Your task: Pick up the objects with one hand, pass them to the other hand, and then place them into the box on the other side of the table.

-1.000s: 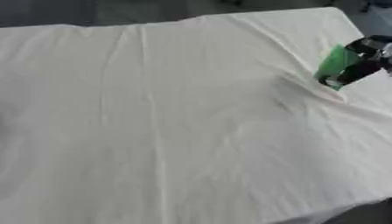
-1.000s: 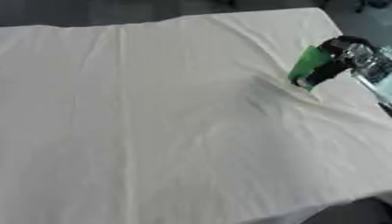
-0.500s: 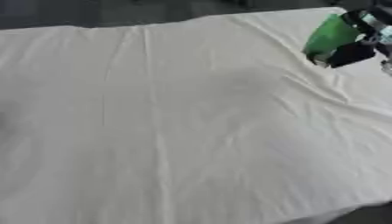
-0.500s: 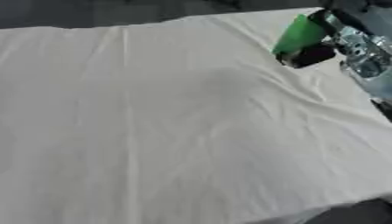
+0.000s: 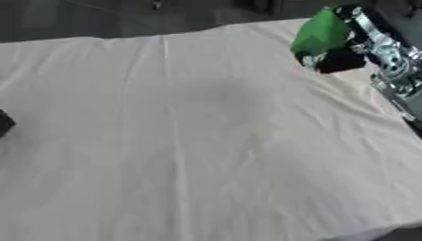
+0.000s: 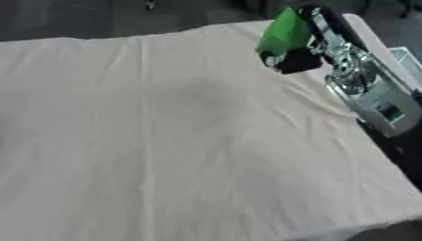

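A green object [image 5: 321, 33], wedge-shaped with a smooth surface, hangs above the far right part of the white-clothed table [image 5: 206, 141]. My right hand [image 5: 342, 60] is shut on it from below and behind, dark fingers curled under its lower end. The silver and black forearm [image 6: 362, 89] runs down the right side. At the left edge of the left eye view a small dark part of some object [image 5: 4, 123] shows.
A pale, clear-walled box [image 6: 408, 59] shows partly at the right edge, beyond the table's side. The cloth has soft folds running from front to back. A dark floor lies beyond the far edge.
My right hand has lifted the green object off the cloth and carried it up and to the left. The forearm now shows more fully in view.
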`<state>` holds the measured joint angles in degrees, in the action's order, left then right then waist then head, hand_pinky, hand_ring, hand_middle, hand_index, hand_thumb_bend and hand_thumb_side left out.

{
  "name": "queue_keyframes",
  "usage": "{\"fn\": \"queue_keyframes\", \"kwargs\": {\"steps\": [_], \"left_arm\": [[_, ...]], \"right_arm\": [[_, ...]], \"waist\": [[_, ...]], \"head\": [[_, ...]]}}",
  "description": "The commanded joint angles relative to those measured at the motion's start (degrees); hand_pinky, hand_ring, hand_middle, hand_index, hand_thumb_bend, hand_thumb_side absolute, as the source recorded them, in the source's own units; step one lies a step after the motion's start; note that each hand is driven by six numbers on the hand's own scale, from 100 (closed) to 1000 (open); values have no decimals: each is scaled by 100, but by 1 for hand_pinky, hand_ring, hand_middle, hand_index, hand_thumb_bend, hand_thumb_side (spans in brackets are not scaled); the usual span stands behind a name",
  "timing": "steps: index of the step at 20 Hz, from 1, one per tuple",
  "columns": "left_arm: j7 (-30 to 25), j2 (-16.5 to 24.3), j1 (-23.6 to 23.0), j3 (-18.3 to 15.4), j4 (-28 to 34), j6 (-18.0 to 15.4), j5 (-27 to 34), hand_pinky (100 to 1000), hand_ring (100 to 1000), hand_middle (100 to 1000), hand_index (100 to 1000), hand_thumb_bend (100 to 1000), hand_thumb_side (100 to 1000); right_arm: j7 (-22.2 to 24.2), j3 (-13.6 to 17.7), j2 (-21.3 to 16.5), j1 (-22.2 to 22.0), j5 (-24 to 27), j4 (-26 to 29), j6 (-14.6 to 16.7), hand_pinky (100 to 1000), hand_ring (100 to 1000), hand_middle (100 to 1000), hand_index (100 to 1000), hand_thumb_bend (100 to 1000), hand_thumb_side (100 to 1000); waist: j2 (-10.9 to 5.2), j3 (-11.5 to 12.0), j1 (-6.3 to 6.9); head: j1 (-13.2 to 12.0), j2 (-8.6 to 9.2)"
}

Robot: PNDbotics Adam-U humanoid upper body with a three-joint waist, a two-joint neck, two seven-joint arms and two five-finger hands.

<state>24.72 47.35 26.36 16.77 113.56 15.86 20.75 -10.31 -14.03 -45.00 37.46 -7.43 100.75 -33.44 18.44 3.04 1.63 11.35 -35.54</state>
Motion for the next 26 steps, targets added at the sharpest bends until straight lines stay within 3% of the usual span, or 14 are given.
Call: {"fn": "queue_keyframes", "kwargs": {"steps": [1, 6, 12, 18, 26], "left_arm": [[-197, 340, 252, 6, 103, -27, -80, 818, 816, 767, 707, 100, 724], [-576, 513, 648, 219, 103, 42, -171, 811, 811, 761, 710, 100, 710], [-1116, 630, 1135, 531, 103, 247, -252, 811, 809, 760, 729, 100, 717], [-1762, 636, 1696, 994, 103, 869, -264, 815, 814, 764, 762, 100, 767], [-2429, 464, 2384, 1562, 103, 1671, -217, 825, 835, 785, 792, 100, 866]], "right_arm": [[-10, -66, 258, 192, -263, -1, 175, 421, 525, 475, 646, 199, 100], [-12, -329, 753, 415, -741, -211, 436, 431, 528, 477, 648, 212, 100], [-164, -633, 1264, 624, -1384, -401, 1071, 425, 532, 483, 651, 231, 100], [-388, -886, 1694, 776, -2351, -675, 1663, 457, 544, 490, 654, 232, 100], [-491, -1027, 2131, 940, -3334, -1051, 2058, 498, 555, 497, 658, 243, 100]], "waist": [[-203, -15, 11], [-246, -16, 37], [-298, 4, 71], [-360, 72, 117], [-390, 194, 171]], "head": [[-54, 50], [-127, 46], [-156, 2], [-188, -29], [-170, -84]]}}
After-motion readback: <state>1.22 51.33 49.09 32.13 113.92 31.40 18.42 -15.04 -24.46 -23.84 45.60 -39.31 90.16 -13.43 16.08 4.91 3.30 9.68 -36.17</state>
